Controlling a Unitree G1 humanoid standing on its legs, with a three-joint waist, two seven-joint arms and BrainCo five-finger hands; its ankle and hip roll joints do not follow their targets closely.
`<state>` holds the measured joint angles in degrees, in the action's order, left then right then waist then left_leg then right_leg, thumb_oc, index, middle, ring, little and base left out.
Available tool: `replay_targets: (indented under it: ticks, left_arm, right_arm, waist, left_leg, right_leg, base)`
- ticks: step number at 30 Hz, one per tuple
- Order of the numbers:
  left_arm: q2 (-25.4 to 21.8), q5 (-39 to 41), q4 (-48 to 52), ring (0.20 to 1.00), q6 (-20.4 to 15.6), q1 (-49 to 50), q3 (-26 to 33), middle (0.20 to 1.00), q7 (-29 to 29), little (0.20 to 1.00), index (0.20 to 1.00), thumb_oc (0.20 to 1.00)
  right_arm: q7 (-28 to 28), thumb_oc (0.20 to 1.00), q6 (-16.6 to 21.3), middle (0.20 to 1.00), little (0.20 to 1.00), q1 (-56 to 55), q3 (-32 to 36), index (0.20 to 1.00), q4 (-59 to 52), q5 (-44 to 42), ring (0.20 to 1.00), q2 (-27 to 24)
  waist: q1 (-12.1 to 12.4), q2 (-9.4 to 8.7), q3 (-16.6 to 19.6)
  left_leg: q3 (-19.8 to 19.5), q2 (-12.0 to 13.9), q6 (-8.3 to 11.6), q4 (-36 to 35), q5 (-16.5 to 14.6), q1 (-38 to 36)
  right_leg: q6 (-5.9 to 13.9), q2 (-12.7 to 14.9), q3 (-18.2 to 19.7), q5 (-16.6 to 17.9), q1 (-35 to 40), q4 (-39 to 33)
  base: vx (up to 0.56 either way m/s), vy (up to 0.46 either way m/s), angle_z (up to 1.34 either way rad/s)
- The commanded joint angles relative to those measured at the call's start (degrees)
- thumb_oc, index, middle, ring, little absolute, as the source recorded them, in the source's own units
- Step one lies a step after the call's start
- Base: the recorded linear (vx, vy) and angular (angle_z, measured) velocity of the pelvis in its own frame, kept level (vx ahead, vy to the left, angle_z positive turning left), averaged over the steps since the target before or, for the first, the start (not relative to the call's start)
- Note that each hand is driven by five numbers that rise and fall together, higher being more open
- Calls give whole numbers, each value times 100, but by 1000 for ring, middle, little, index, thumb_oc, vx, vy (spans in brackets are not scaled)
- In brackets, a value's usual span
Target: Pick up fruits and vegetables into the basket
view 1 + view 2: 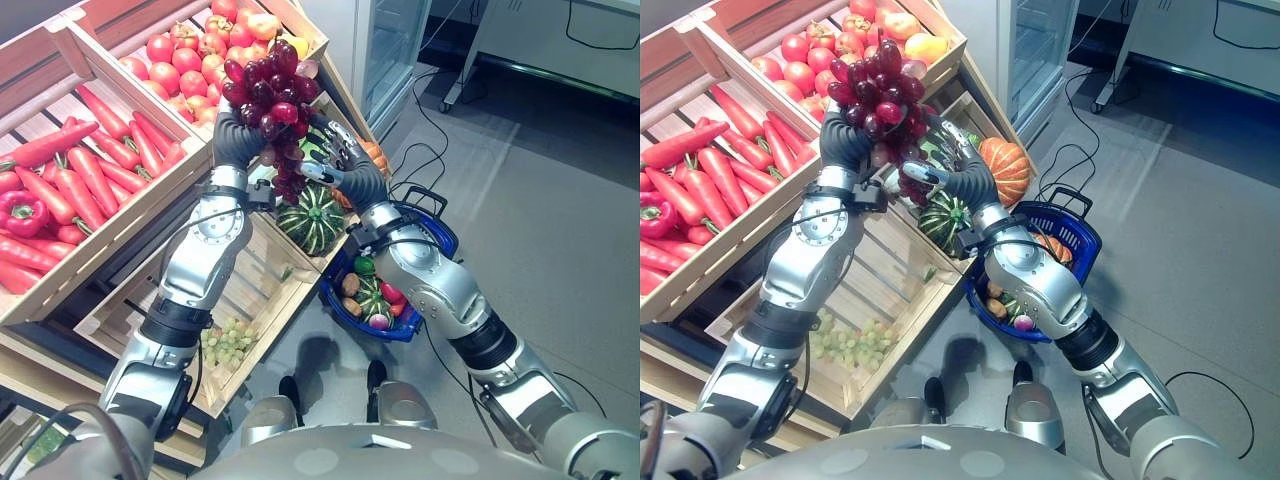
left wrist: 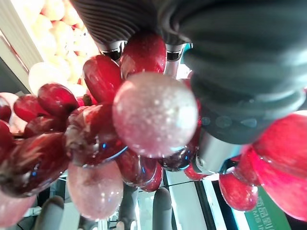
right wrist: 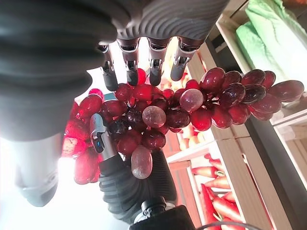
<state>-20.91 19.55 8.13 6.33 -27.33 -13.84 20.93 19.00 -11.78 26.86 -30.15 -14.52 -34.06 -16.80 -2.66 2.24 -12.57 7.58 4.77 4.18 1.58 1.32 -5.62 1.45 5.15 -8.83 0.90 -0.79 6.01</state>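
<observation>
A big bunch of red grapes [image 1: 268, 92] is held up high over the crates. My left hand [image 1: 238, 142] is under it, fingers curled round the bunch, and grapes press close against the palm in the left wrist view [image 2: 148, 112]. My right hand [image 1: 347, 168] is just right of the bunch, fingers [image 3: 139, 60] straight with their tips against the grapes [image 3: 192, 108]. The blue basket [image 1: 1072, 222] stands on the floor below my right forearm and holds several vegetables.
Slanted wooden crates hold carrots [image 1: 90, 170], a red pepper [image 1: 22, 210] and tomatoes [image 1: 180, 70]. A striped green squash [image 1: 312, 218] and an orange pumpkin [image 1: 1005, 168] lie beside the basket. Green grapes [image 1: 228, 342] lie in the low crate. Open grey floor is to the right.
</observation>
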Motion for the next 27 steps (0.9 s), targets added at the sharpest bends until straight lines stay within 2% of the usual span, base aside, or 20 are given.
replay_targets:
  ticks: [1, 7, 10, 17, 21, 27]
  left_arm:
    - [-79, -94, 463, 200, -145, -642, -264, 200, -38, 200, 200, 200]
    - [41, 700, 641, 200, 156, -644, -305, 200, -121, 200, 200, 200]
    - [70, 729, 701, 200, 140, -647, -317, 200, -4, 200, 200, 200]
    - [-44, 670, 731, 200, -340, -529, -9, 200, 485, 200, 200, 200]
    - [-108, 461, 890, 200, -720, -248, 300, 200, 666, 200, 200, 200]
    - [-170, 181, 988, 200, -1012, -118, 540, 200, 864, 200, 200, 200]
  right_arm:
    - [-14, 1000, 224, 1000, 1000, 718, -43, 1000, -304, 74, 1000, 597]
    - [-117, 1000, 331, 1000, 1000, 763, -60, 1000, -390, 37, 1000, 615]
    - [-126, 1000, 461, 1000, 1000, 795, -63, 1000, -468, 186, 1000, 628]
    - [456, 1000, 713, 1000, 1000, 636, 325, 1000, -669, 361, 1000, 446]
    - [834, 1000, 785, 1000, 1000, 166, 687, 1000, -730, 278, 1000, 272]
    - [1102, 1000, 769, 1000, 1000, -193, 910, 1000, -642, 147, 1000, 227]
  waist:
    - [133, -204, 41]
    - [142, -207, 24]
    - [142, -199, 27]
    - [111, -191, 51]
    - [67, -188, 70]
    - [17, -167, 62]
  left_leg:
    - [-94, -316, -258, 294, -412, 58]
    - [-97, -315, -256, 289, -405, 55]
    - [-98, -320, -257, 277, -402, 52]
    - [-103, -324, -251, 244, -407, 34]
    - [-99, -320, -259, 234, -414, 33]
    - [-87, -327, -273, 237, -415, 39]
  right_leg:
    - [319, 142, -94, -604, 406, 251]
    - [331, 141, -101, -584, 416, 230]
    - [338, 141, -99, -578, 416, 222]
    - [359, 143, -91, -581, 400, 233]
    - [352, 142, -81, -591, 386, 239]
    - [332, 148, -70, -593, 357, 261]
  base:
    - [0, 0, 0]
    - [0, 0, 0]
    - [0, 0, 0]
    - [0, 0, 0]
    - [0, 0, 0]
    - [0, 0, 0]
